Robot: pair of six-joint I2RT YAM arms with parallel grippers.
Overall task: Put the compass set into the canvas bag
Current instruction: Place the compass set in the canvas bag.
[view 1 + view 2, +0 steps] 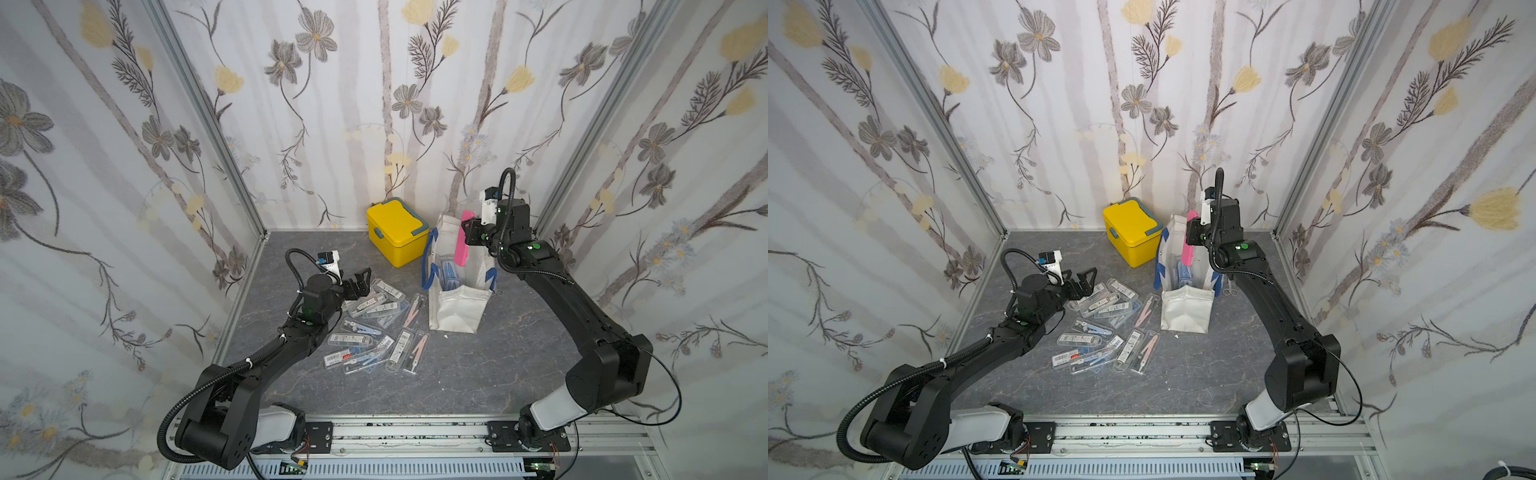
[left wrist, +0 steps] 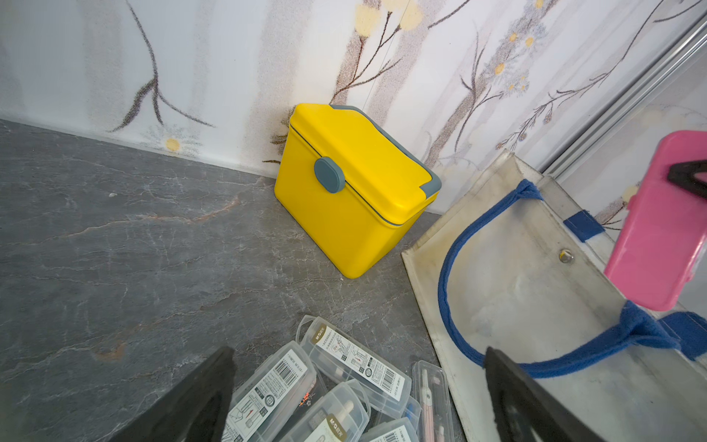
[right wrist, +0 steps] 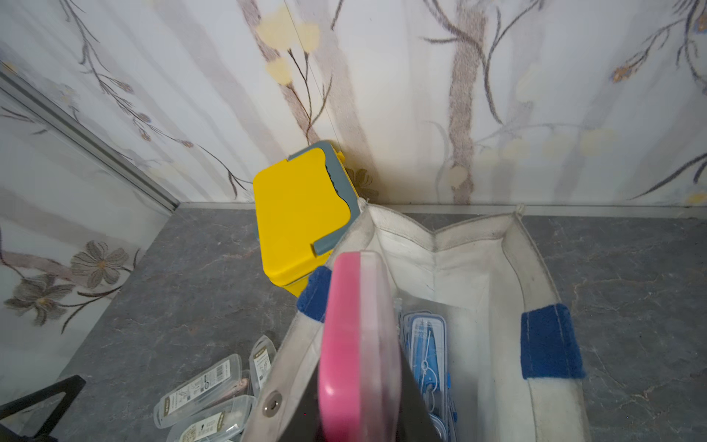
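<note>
The compass set [image 1: 464,239] is a flat, oblong pink case with rounded corners and a cloudy clear face. It stands on end over the open mouth of the canvas bag [image 1: 455,311], right of centre in both top views. The right fingers [image 3: 411,405] pinch it across its flat sides. The left fingers [image 2: 199,398] are spread wide with nothing between them, above the clear cases [image 1: 374,328] strewn on the desk [image 1: 478,374] left of the bag. The bag is off-white and boxy, with blue strap handles [image 2: 443,291]; blue cases [image 3: 424,344] stand inside. In the right wrist view the pink case's lower end is blurred and cut off by the bottom edge. Its contents cannot be made out, nor whether it dips below the bag's rim. The bag's floor is hidden.
</note>
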